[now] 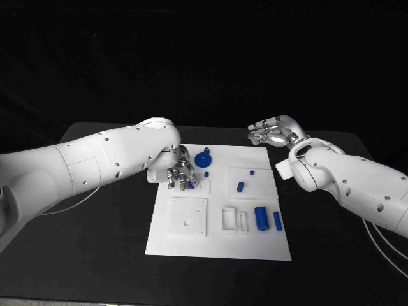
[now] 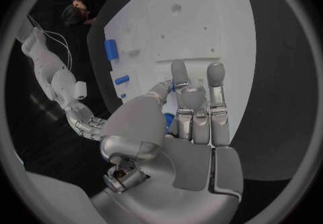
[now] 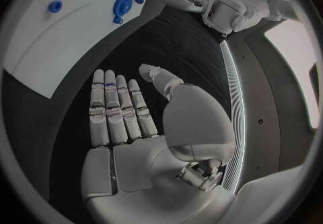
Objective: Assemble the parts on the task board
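White task board (image 1: 218,245) lying on black tabletop (image 1: 103,255); left robot hand (image 1: 179,173) hovering over board, grip unclear; right robot hand (image 1: 270,134) empty, fingers extended.

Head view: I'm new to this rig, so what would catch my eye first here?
The white task board in the middle of the black table, dotted with small blue parts. The left hand reaches down over the board's far left area near a round blue part. The right hand hangs open past the board's far right corner.
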